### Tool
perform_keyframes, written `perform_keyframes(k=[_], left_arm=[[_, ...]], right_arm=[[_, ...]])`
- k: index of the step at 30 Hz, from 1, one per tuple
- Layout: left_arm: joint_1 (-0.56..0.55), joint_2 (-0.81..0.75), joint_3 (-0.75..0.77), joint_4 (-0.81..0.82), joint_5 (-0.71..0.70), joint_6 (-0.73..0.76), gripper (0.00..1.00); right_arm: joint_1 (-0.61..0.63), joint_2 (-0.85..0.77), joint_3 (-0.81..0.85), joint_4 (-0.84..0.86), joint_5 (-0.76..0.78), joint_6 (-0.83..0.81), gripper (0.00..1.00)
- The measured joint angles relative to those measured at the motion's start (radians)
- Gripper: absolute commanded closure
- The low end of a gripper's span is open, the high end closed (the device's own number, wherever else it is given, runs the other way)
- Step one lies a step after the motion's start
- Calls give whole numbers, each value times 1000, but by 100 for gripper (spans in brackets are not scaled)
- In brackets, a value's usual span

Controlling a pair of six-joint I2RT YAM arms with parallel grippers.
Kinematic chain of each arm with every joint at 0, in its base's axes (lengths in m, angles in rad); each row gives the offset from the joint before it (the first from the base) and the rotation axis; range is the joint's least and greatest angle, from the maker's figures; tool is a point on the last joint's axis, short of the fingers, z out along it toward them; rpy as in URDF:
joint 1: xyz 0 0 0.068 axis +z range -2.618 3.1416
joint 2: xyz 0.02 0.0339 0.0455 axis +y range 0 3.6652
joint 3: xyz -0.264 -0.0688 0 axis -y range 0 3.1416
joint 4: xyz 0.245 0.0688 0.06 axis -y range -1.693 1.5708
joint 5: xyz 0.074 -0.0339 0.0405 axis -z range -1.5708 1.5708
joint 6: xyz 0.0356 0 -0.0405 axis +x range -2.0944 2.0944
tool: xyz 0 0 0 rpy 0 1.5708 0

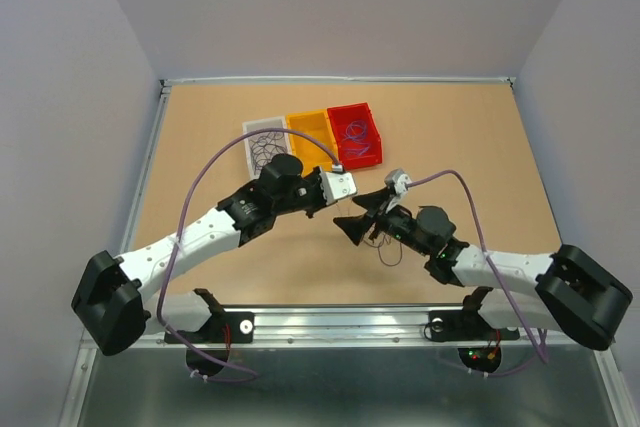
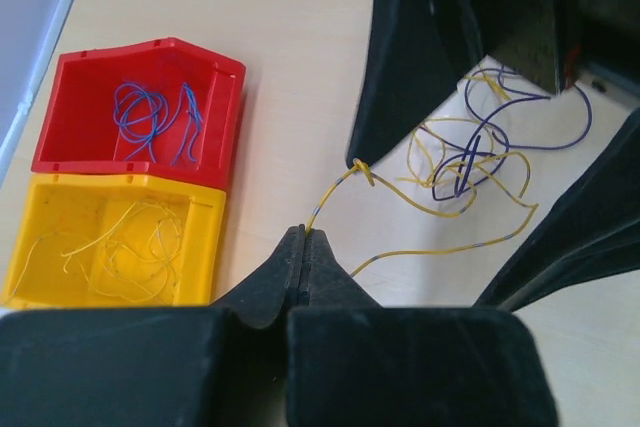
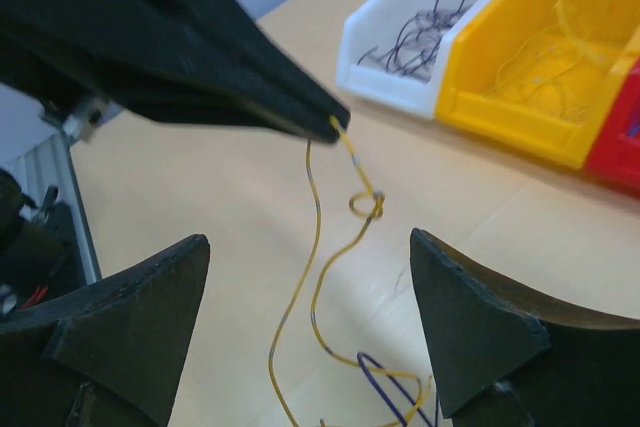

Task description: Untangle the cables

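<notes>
The cables (image 2: pixel 470 162), a loose bunch of hair-thin yellow and purple wires, lie on the tan wooden tabletop (image 1: pixel 480 147) between the two arms, near its middle. One yellow strand runs out of the bunch, through a small knotted loop, to the left gripper (image 2: pixel 304 235), whose black jaws are pressed together partway along the strand. The right gripper (image 3: pixel 308 239) has its jaws wide apart, one on each side of that strand, holding nothing. The step in hand looks like freeing a single yellow wire from the tangle. The next move probably calls for the right claw to pin the bunch while the left draws its strand away slowly, so the small knot does not tighten, then carries it to the yellow plastic bin (image 2: pixel 205 247) holding other yellow wires, between the red bin (image 2: pixel 225 117) and the white bin (image 3: pixel 385 82). Both arms reach inward and low, their wrists nearly meeting over the wires
</notes>
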Motion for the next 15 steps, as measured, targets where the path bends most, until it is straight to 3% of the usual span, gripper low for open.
perform_keyframes(k=[2,5,6,11,13,15], left_arm=[[3,-21,0,0,4,-12,100],[6,-51,17,-9,16,-31,100],[7,-54,37,-23,19,-37,100],[7,-48,278,-59,-58,-75,100],[5,17,507,-174,-215,-85,100],[7,129,795,-172,-373,-105,100]], right_arm=[[0,59,6,3,-43,-3,26],[0,138,29,10,-82,1,57],[0,164,43,11,-81,8,75],[0,239,86,18,11,51,82],[0,259,89,21,87,83,94],[0,296,89,19,172,129,99]])
